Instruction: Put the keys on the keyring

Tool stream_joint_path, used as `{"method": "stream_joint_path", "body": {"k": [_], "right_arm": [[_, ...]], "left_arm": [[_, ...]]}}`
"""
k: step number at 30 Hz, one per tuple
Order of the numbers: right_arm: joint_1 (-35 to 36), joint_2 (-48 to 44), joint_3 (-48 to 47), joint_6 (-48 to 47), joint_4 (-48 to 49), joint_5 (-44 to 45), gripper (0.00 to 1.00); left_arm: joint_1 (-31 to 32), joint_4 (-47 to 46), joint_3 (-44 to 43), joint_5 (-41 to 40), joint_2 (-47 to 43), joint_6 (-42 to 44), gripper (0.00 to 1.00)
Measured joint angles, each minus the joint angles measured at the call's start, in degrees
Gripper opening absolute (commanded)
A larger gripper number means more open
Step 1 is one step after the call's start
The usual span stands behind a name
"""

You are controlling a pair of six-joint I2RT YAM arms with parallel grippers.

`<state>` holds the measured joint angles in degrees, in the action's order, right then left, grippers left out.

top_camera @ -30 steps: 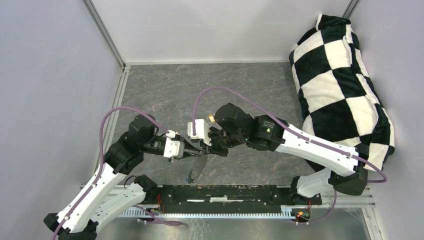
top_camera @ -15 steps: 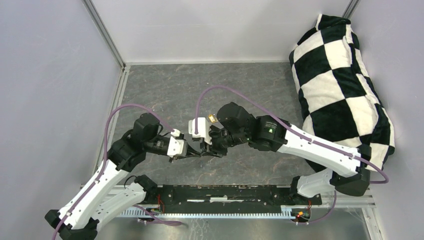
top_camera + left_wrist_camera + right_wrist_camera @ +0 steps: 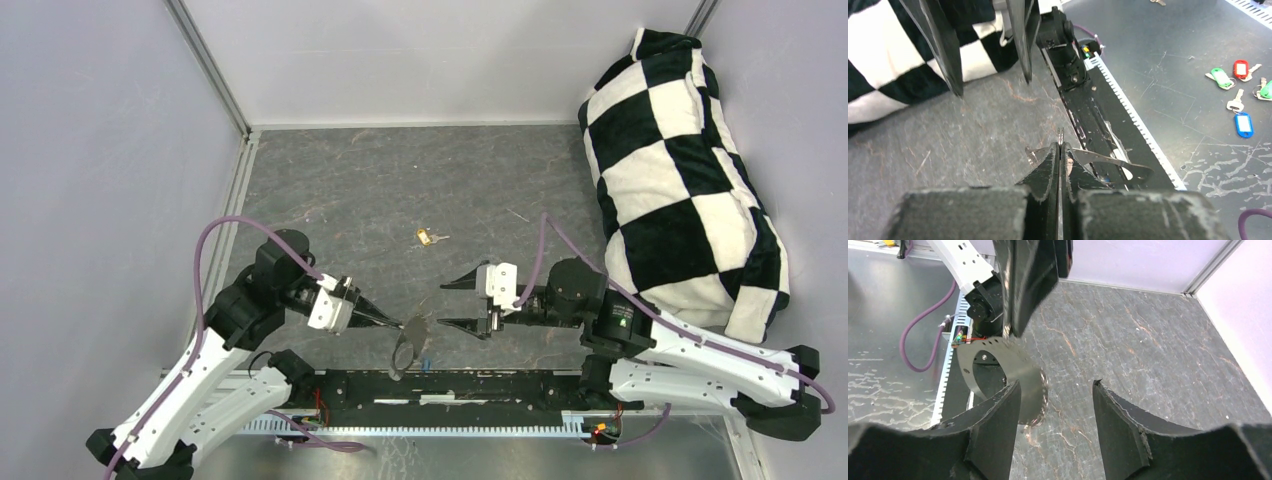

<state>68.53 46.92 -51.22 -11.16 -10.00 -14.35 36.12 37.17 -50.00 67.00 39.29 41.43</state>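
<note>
Item: keyring, thin grey band loop, lower ctr of top view, just above the black rail at the table's near edge. It hangs from the left gripper, whose jaws are closed flat on the band's edge. In the left wrist view the two fingers meet w/ only the metal strip between them, and the band curves off to the right; its far end is partly lost against the rail. Right gripper: jaws wide apart, holding nothing, just right of the ring and apart from it. In the right wrist view the band sits just beyond that gripper's lower-left finger, which covers the band's btm edge. Gold key: lies alone on the table, mid-frame in top view, well apart from both grippers; too small for detail. Blue key: a small blue speck just right of the ring's lower end, against the rail; can't tell whether it's on the loop or only beside it. Checkered cushion: black/white, along the right side, top just within frame. Misc.: tagged keys in green, red and blue, right edge of left wrist view, on a lower surface past the rail.
</note>
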Motion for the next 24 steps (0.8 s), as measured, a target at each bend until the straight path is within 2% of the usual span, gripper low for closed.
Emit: {"method": "stream_joint_path", "body": {"k": [8,15,18,24], "right_arm": [[-0.02,-4.0,9.22,0.92,10.56,-0.13,0.57],[0.0,-3.93,10.23,0.79,16.92,-7.54,0.57],[0.0,-3.65,10.34,0.55,17.44,-8.94,0.6],[0.0,-3.82,10.88,-0.74,19.15,-10.23,0.6]], "left_arm": [[0.0,-2.95,-0.94,4.9,-0.44,0.22,0.02],[0.0,-3.1,-0.96,6.47,-0.92,3.08,0.02],[0.0,-3.1,-1.07,7.13,-0.92,4.92,0.02],[0.0,-3.08,-2.45,9.25,-0.94,9.11,0.02]]}}
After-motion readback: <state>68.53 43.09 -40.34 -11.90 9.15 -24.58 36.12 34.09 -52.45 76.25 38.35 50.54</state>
